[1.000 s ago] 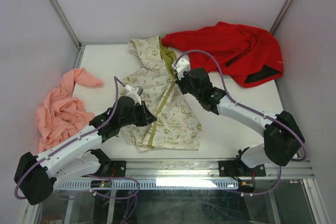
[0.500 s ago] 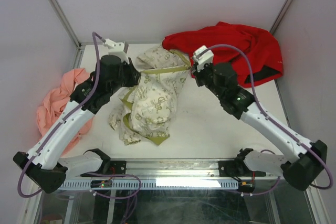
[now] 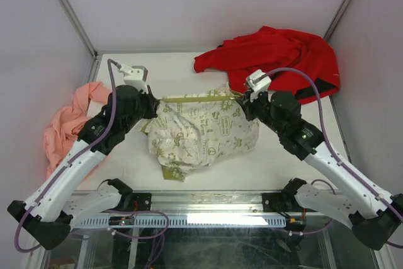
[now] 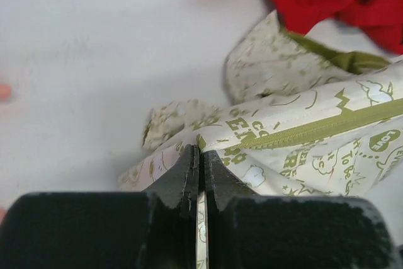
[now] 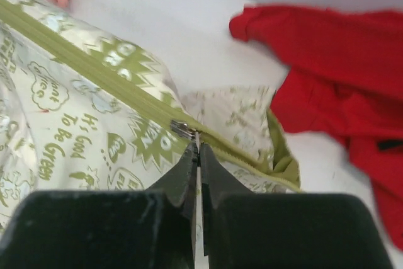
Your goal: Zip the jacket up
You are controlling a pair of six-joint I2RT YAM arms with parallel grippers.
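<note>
Left arm (image 3: 94, 137) & right arm (image 3: 315, 146) have come nearer & spread wider vs 0.5 s ago. The zip line betw. them is now longer, and the jacket has come off the red garment. White worktop (image 3: 176, 70) carries everything. Plain red fabric garment (image 3: 277, 55) lies at far right, near the jacket but seemingly apart. Cream-white fabric jacket w/ olive-green print (image 3: 201, 130) sits at centre, bunched below a taut top edge. Crumpled salmon-pink garment (image 3: 69, 130) is at the left edge. Olive-green zip tape (image 3: 198, 99) runs straight betw. both arms. Left jaws are fully closed, pinching the jacket edge at the zip's end. Right jaws are fully closed on the pull tab of the small metal slider (image 5: 182, 129).
</note>
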